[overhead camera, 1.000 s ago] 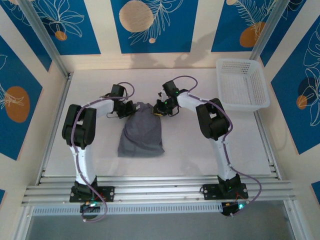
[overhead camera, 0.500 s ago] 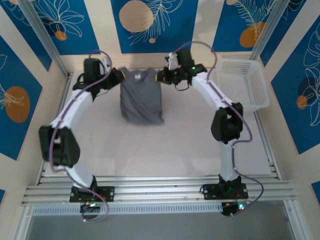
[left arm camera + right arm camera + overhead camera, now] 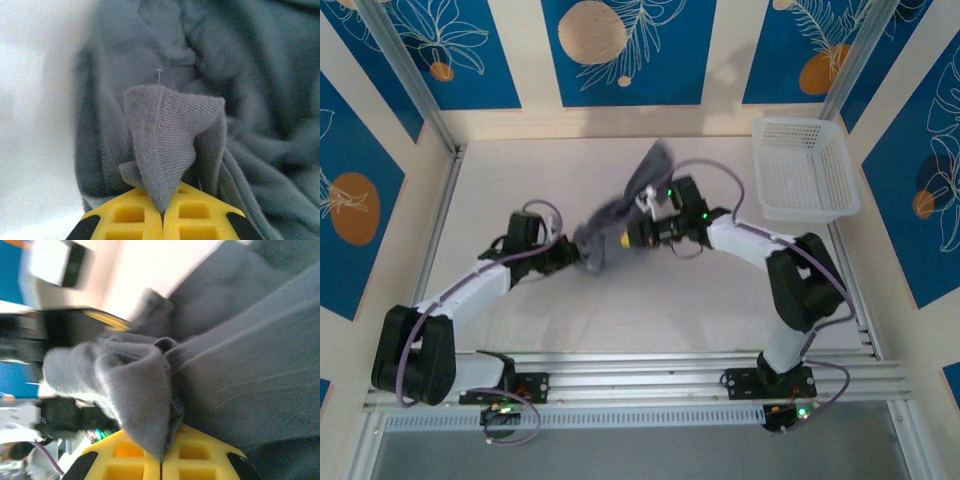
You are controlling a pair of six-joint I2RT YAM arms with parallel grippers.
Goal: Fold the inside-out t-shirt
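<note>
Right, the shirt (image 3: pixel 603 228) is a bunched grey mass over the middle of the table (image 3: pixel 700 300), strung between the two grippers, with one blurred flap thrown up toward the far wall. At its near-left end is the left gripper (image 3: pixel 582 260). From that wrist camera the yellow fingers (image 3: pixel 135 215) are pressed tight together on a ribbed fold of the shirt (image 3: pixel 170 135), which stands in a peak right above them. The rest of the cloth lies rumpled behind.

Over to the right gripper (image 3: pixel 626 236), close by on the right of the bunch. Its wrist view tells the same story: fingers (image 3: pixel 200 460) clamped closed on a rolled edge of the shirt (image 3: pixel 130 390), with more grey fabric stretching away to the right in taut creases.

Both arms bend inward toward the bundle. The white basket (image 3: pixel 808 212) sits well apart at the far right corner, not touching the shirt.
</note>
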